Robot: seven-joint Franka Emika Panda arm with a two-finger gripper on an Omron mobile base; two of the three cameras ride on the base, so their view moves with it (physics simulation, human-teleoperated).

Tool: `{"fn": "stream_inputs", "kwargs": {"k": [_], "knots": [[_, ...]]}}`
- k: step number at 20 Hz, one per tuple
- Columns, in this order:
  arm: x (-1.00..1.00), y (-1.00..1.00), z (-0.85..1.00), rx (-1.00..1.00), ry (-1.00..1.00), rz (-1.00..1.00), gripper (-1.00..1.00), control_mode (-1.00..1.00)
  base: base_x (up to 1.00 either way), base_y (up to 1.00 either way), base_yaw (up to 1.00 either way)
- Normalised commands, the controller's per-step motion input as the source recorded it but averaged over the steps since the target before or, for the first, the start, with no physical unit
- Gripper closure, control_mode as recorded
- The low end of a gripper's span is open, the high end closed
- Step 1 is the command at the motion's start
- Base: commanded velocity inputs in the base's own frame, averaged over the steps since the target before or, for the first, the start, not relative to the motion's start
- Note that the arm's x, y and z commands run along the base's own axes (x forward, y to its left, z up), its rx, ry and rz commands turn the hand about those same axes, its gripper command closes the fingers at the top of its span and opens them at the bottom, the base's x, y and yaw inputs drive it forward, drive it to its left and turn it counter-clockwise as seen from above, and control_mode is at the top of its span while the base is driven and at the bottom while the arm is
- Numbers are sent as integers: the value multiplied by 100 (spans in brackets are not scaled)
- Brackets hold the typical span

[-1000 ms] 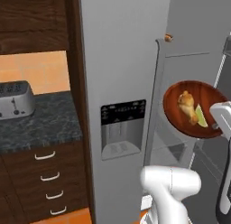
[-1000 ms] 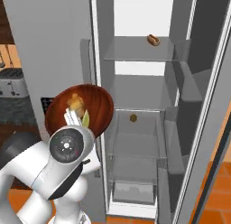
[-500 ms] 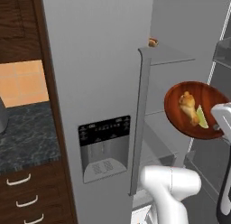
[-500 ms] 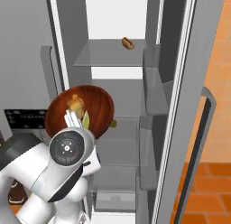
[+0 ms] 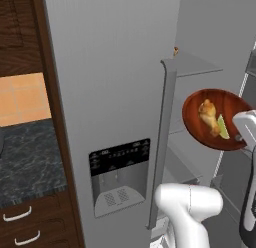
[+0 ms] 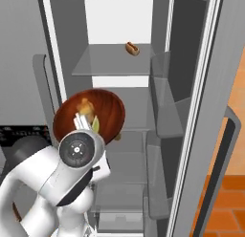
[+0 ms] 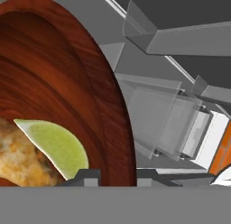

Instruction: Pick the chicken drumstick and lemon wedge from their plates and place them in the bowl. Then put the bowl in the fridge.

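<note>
Standing open at frame right, tall grey brushed-metal fridge [image 6: 201,88] exposes bare shelves for loading; glossy dark reddish-brown wooden bowl [image 5: 220,119] rides centre-right, tipped toward camera; two-finger gripper [image 7: 118,175] pinches its rim, fingers nearly closed; lumpy golden-brown chicken drumstick [image 5: 208,114] and pale yellow-green lemon wedge [image 7: 56,146] sit inside, touching.

Bowl [image 5: 227,119] held before open fridge [image 6: 119,92]; chicken drumstick [image 5: 208,116] and lemon wedge [image 5: 223,127] side by side in it. Small item [image 6: 132,48] on upper shelf [image 6: 112,61].
</note>
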Motion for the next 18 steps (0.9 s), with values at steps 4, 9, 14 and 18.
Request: {"fn": "stream_inputs", "kwargs": {"k": [4,9,14,18], "knots": [[98,-19,-6,1,4,-2,100,-100,0,0,0],[100,0,-20,0,8,0,100,-100,0,0,0],[89,0,-17,0,9,0,100,-100,0,0,0],[62,0,-27,1,11,0,100,-100,0,0,0]]}}
